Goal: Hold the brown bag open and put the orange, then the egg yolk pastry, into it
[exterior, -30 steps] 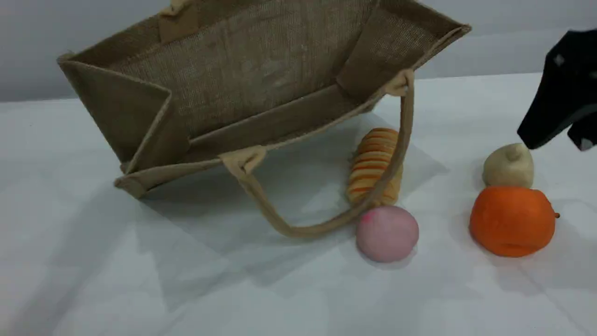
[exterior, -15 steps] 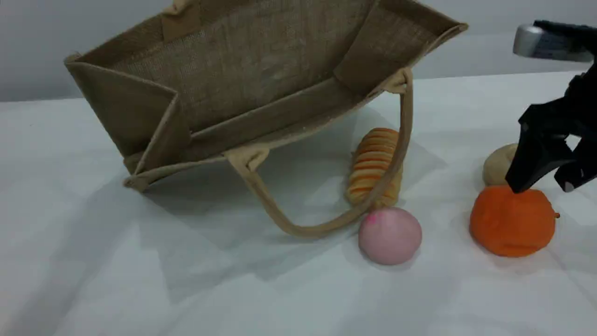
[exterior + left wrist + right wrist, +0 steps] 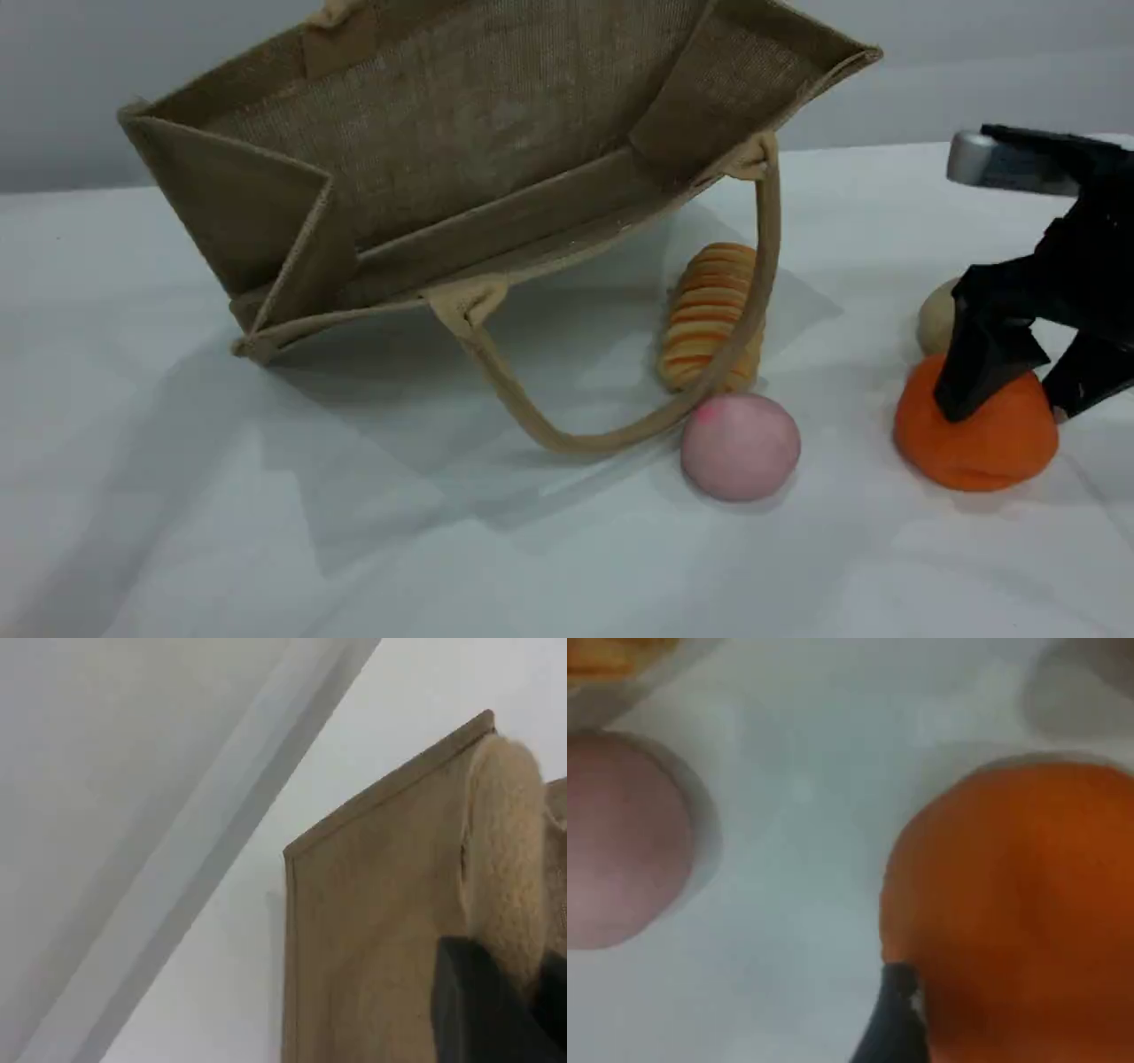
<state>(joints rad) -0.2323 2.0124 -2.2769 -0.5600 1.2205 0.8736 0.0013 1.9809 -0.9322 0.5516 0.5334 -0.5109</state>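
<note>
The brown bag (image 3: pixel 478 151) hangs tilted with its mouth open toward the camera and one bottom corner on the table. In the left wrist view my left gripper (image 3: pixel 518 997) is shut on the bag's fuzzy rear handle (image 3: pixel 505 859); that gripper is outside the scene view. The orange (image 3: pixel 974 452) sits at the right. My right gripper (image 3: pixel 1010 409) stands open, with one finger on each side of the orange's top. Up close, the orange (image 3: pixel 1019 904) fills the right wrist view beside one fingertip (image 3: pixel 895 1019). The egg yolk pastry (image 3: pixel 937 319) lies just behind, mostly hidden by the gripper.
A pink bun (image 3: pixel 740 447) lies left of the orange. A striped bread roll (image 3: pixel 709 315) lies behind the bun. The bag's loose front handle (image 3: pixel 567 439) loops down onto the table and runs across the roll to the bun.
My right gripper has come down from the upper right onto the orange, with its jaws a little wider. It now covers most of the egg yolk pastry. The bag has barely shifted.
</note>
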